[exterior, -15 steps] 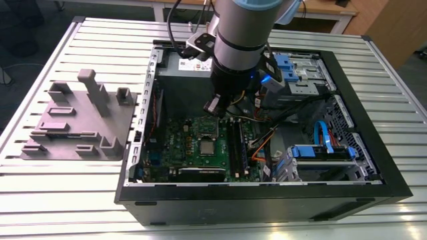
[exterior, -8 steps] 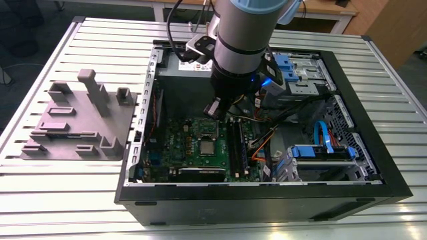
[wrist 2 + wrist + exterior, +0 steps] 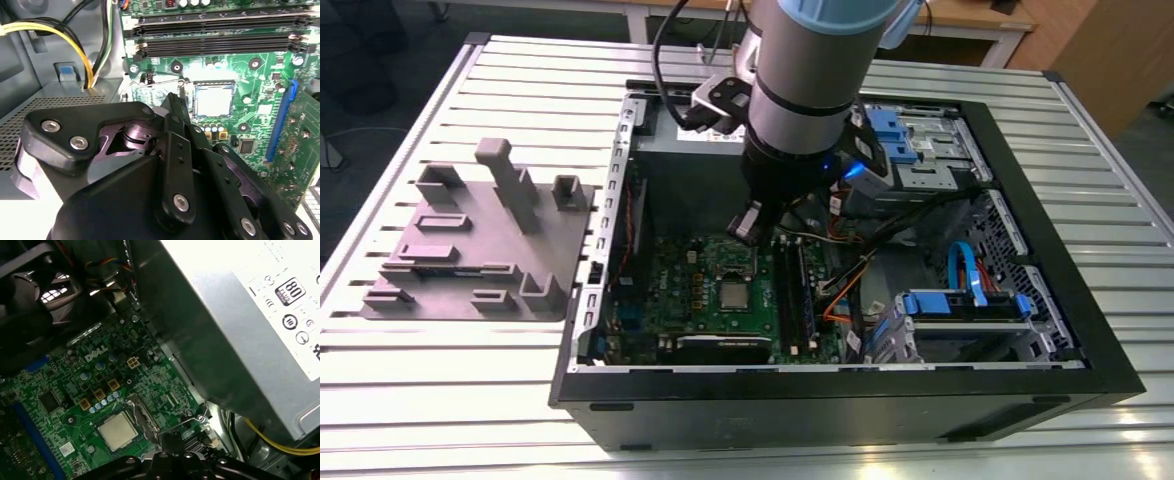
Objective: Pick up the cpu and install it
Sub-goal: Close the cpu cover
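Note:
The cpu [image 3: 735, 293], a small silvery square chip, lies flat in its socket on the green motherboard [image 3: 670, 275] inside the open computer case. Both wrist views show the cpu [image 3: 214, 99] [image 3: 118, 430] with its top uncovered. The socket's metal frame [image 3: 142, 416] stands up along one edge of the cpu, and a thin wire lever [image 3: 156, 82] runs beside it. My gripper [image 3: 750, 226] hangs just above the board at that frame side, apart from the cpu. Its fingertips [image 3: 173, 100] are together and hold nothing.
The grey power supply box [image 3: 240, 325] sits close beside the gripper, with yellow and black cables [image 3: 75, 42] trailing from it. Memory slots [image 3: 215, 35] and a blue slot [image 3: 280, 122] flank the socket. A grey fixture plate [image 3: 474, 245] rests on the slatted table at the exterior view's left.

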Controlling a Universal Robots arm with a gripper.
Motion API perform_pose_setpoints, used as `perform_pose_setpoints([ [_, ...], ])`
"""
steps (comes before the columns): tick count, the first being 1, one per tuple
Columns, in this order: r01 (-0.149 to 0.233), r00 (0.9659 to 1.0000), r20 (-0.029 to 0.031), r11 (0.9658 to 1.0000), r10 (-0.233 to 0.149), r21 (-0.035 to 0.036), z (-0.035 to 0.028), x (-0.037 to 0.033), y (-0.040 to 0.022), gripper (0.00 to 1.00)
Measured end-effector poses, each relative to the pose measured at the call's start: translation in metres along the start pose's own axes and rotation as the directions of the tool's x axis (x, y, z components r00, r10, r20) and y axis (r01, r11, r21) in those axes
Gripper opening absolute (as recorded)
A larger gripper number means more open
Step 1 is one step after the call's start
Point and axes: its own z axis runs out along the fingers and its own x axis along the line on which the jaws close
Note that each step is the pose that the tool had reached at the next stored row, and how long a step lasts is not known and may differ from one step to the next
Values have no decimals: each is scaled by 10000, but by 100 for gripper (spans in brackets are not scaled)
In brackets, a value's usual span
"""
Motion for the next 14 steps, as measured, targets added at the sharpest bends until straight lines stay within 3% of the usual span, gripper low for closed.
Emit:
perform_pose_setpoints([
  [9, -3, 10000, -49, 10000, 3, 34, 6, 82, -57, 10],
  [14, 14, 10000, -60, 10000, -14, 40, 12, 127, -31, 10],
])
